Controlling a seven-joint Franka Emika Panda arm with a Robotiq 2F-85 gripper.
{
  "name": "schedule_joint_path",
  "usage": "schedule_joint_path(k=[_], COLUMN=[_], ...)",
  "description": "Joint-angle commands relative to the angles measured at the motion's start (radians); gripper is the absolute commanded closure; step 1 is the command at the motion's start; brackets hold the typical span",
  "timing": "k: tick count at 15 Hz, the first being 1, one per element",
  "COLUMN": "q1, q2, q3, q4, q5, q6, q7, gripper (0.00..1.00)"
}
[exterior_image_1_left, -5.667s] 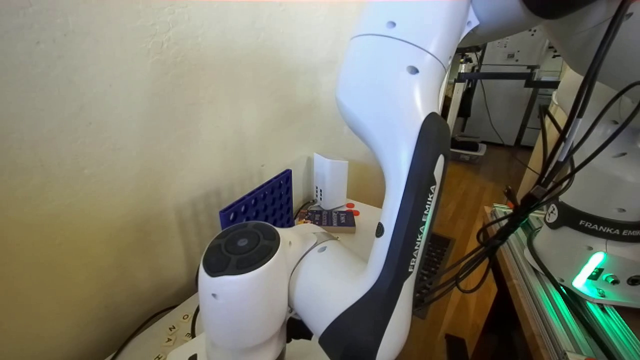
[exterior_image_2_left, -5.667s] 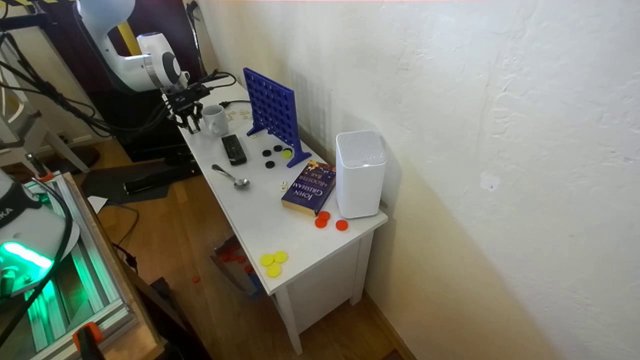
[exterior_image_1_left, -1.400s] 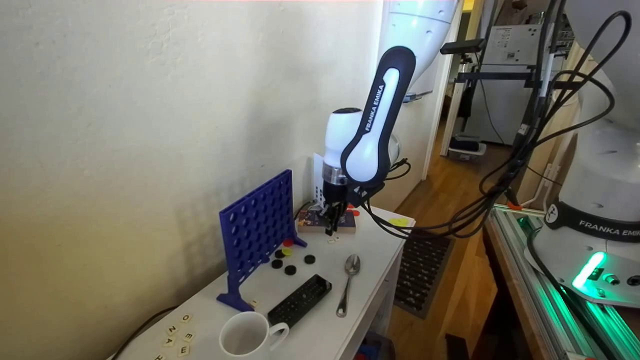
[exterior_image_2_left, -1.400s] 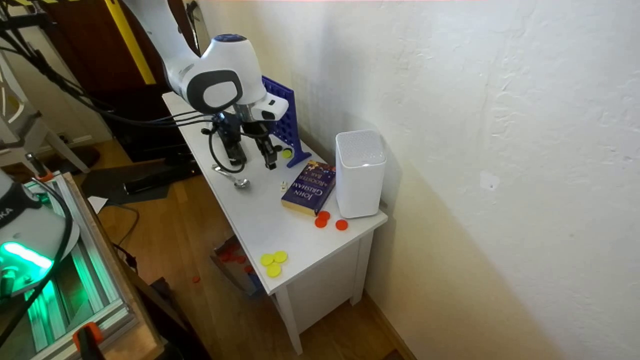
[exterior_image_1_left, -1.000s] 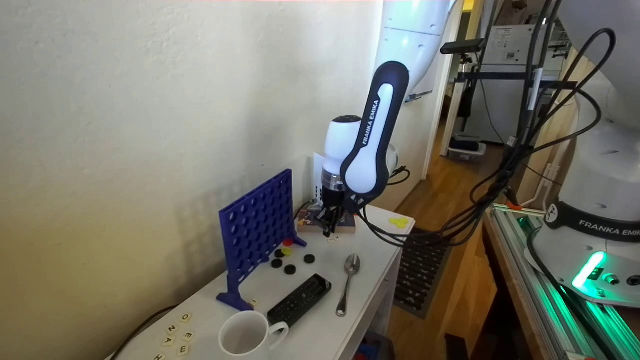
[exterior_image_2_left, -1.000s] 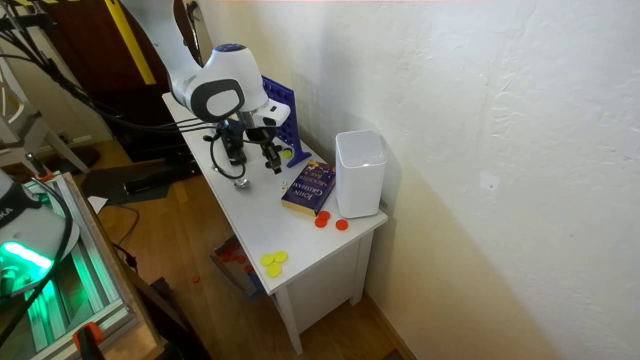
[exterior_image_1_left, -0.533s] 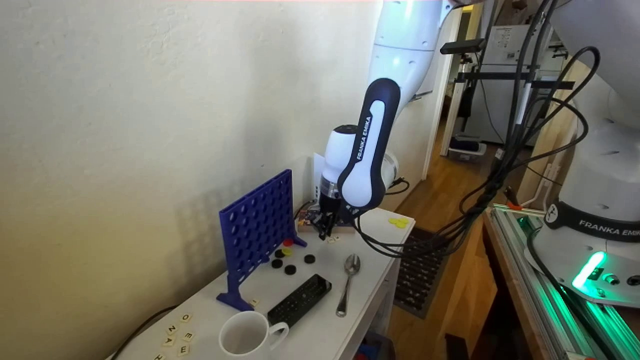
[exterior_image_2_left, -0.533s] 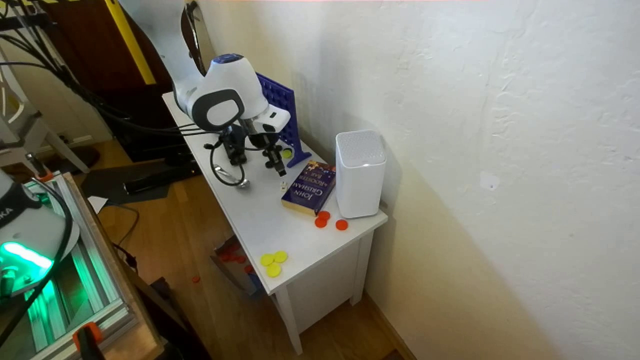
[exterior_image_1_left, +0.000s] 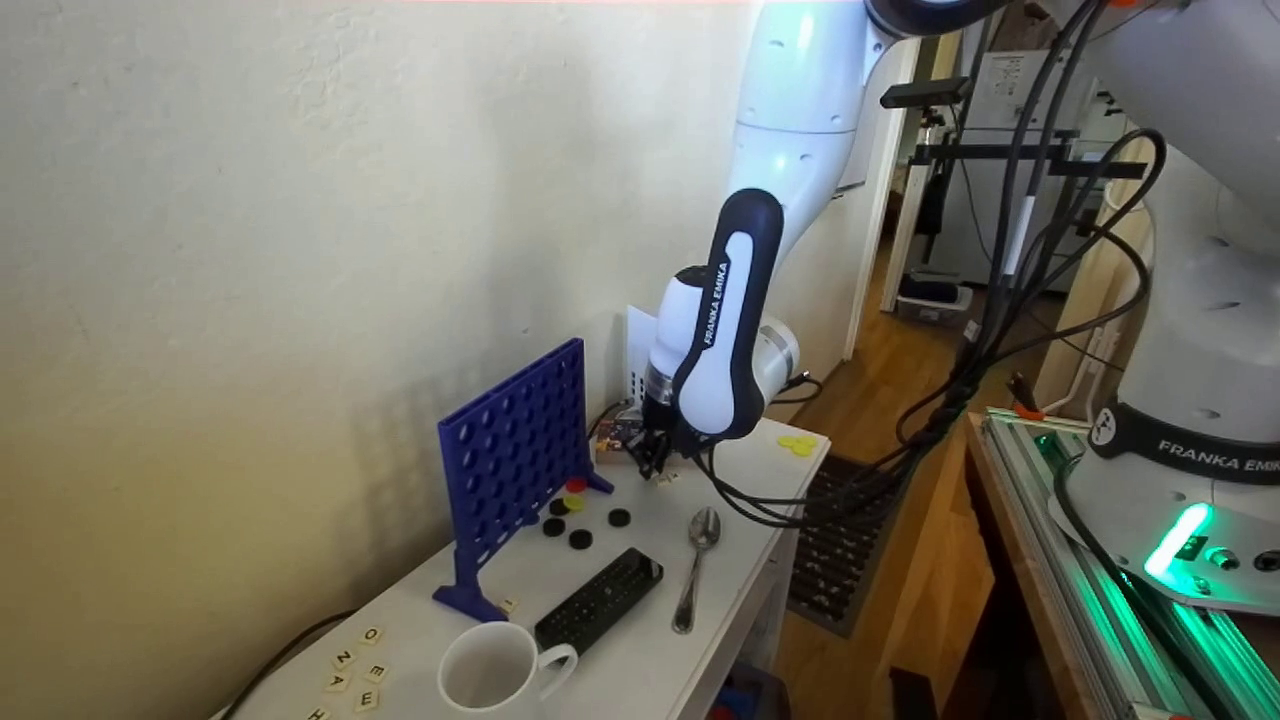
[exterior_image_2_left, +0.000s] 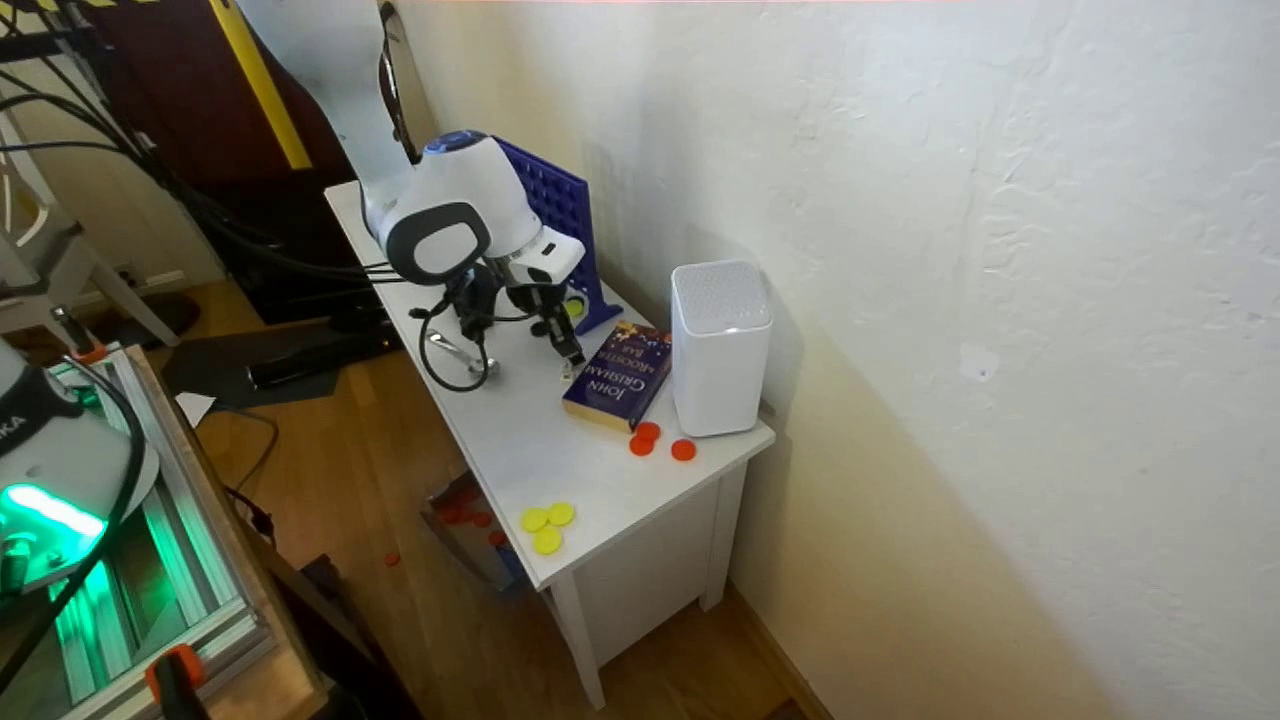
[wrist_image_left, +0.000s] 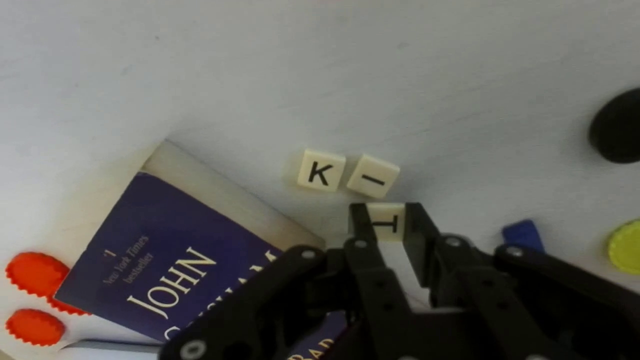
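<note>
Wrist view: hand pinching the T tile, squarish so no long axis to mind; can't tell whether it's off the desk. I tile sits just ahead of the held one, K tile just beside that, book close on picture-left, the likely obstacle. Farther out, black disc and blue rack's foot on picture-right; in an exterior view, white router-like box stands just past the book.
</note>
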Motion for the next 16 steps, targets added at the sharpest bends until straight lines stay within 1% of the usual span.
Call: schedule_joint_path(k=[1,4,13,16], q1=[0.026,0.034,0.002,-0.011], q2=[0.038,0.045,0.015,-0.007], q3=[-0.013,-0.018,0.017,0.032], q4=[0.029,0.035,0.014,0.002], q5=[0.059,0.082,0.065,0.054], q6=[0.038,0.039,-0.021,-0.06], q7=[0.013,0.013,-0.006,-0.014], gripper=[0.95,0.95,0.95,0.95])
